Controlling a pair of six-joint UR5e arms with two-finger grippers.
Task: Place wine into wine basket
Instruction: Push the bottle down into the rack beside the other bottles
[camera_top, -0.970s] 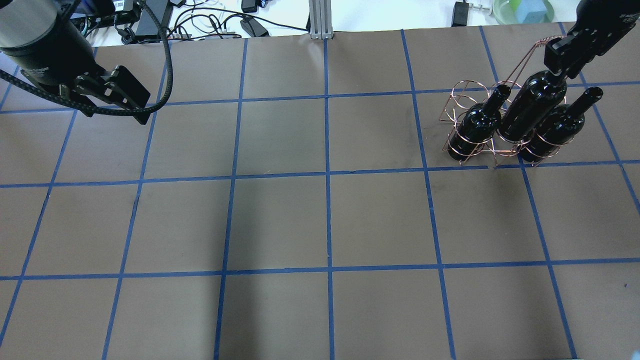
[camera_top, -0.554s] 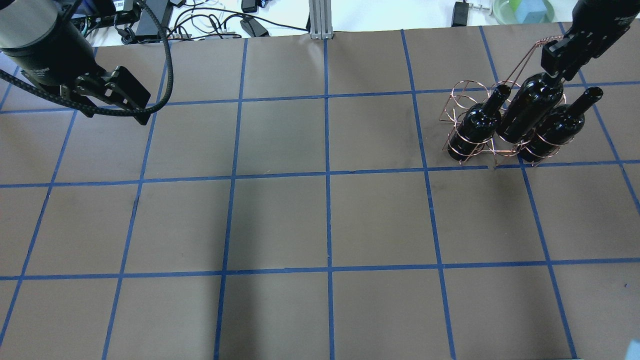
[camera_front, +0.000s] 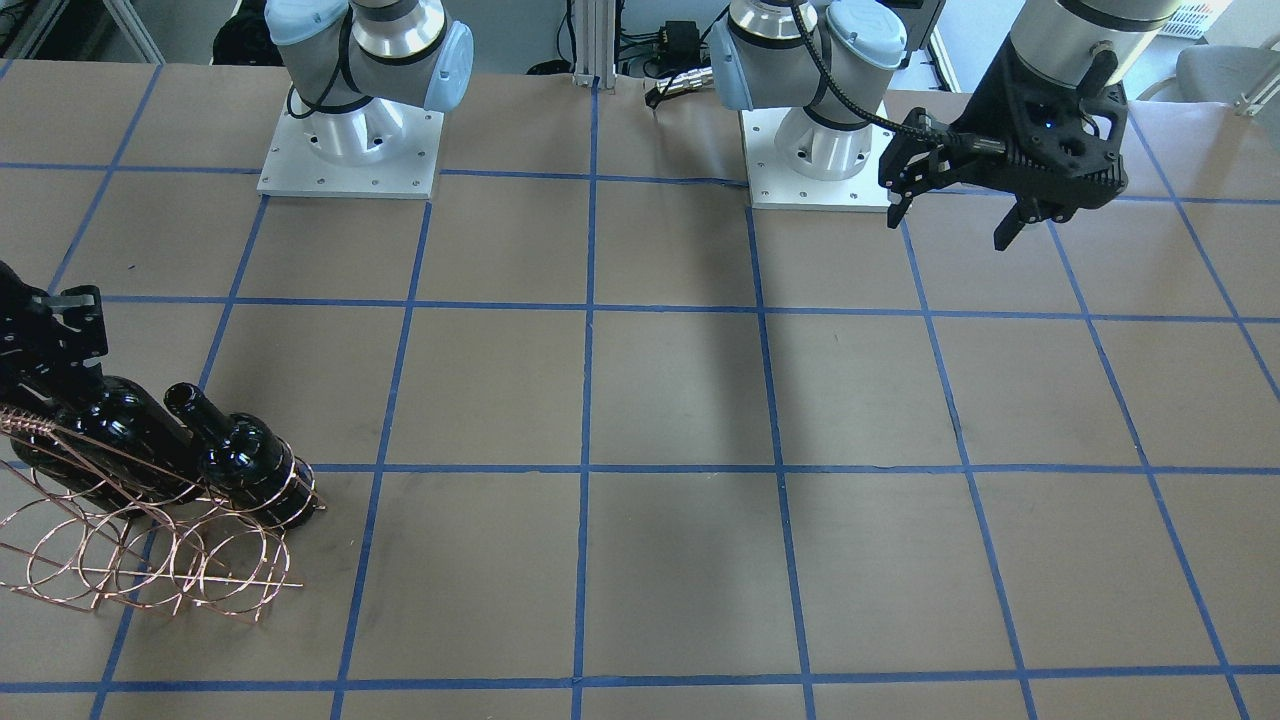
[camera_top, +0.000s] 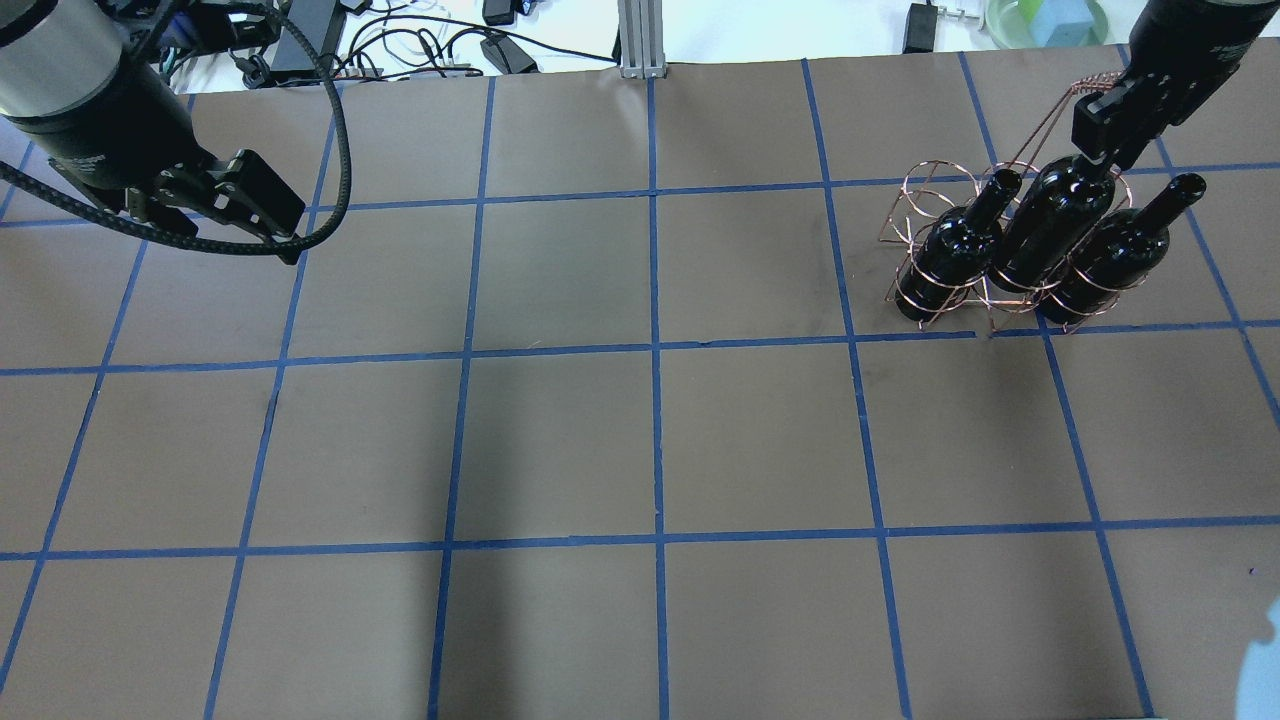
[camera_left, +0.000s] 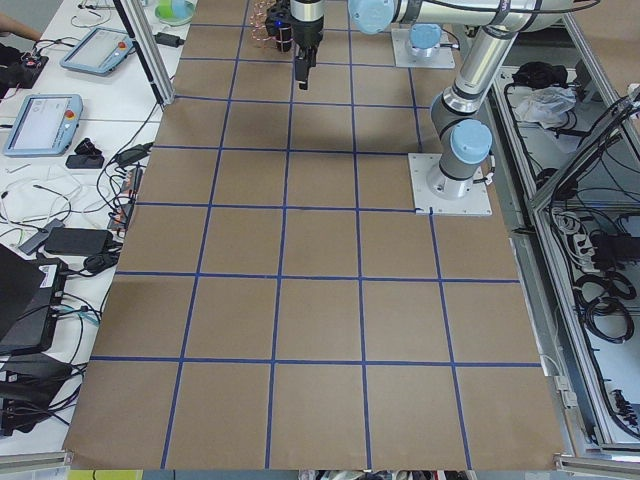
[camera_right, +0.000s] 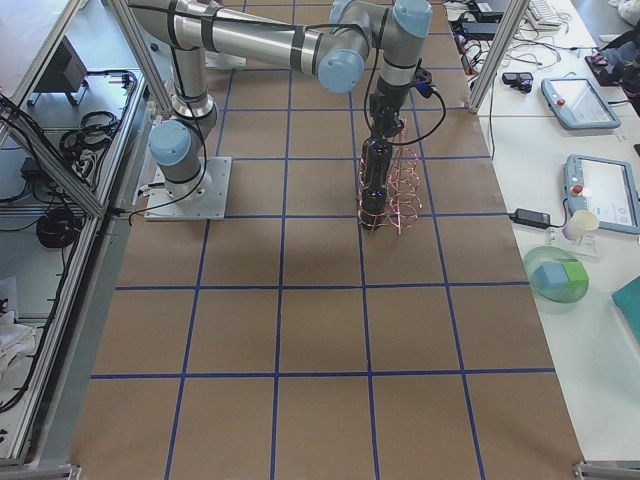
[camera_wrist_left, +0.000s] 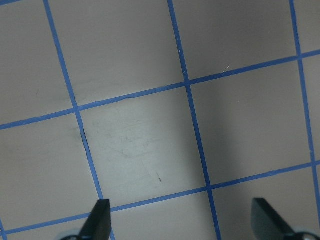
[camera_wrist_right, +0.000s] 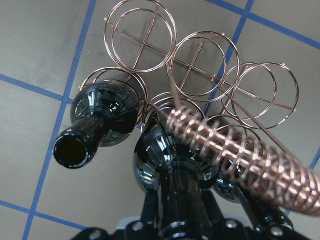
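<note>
The copper wire wine basket (camera_top: 925, 195) stands at the table's far right, also in the front view (camera_front: 150, 560) and the right wrist view (camera_wrist_right: 145, 30). Three near-black wine bottles are in it. My right gripper (camera_top: 1105, 135) is shut on the neck of the middle bottle (camera_top: 1050, 225), which stands upright in a middle loop between the left bottle (camera_top: 960, 245) and the right bottle (camera_top: 1115, 250). In the right wrist view the held neck (camera_wrist_right: 175, 200) sits under the twisted handle (camera_wrist_right: 240, 155). My left gripper (camera_top: 285, 230) hangs open and empty over the far left of the table.
The brown table cover (camera_top: 650, 440) has a blue tape grid. Cables and adapters (camera_top: 420, 50) lie beyond the far edge, and a green bowl (camera_top: 1045, 20) sits past the far right corner. The left wrist view shows bare cover between my open fingertips (camera_wrist_left: 100, 220).
My right gripper has lowered the middle bottle deeper into the basket between the other two. The left arm has shifted slightly.
</note>
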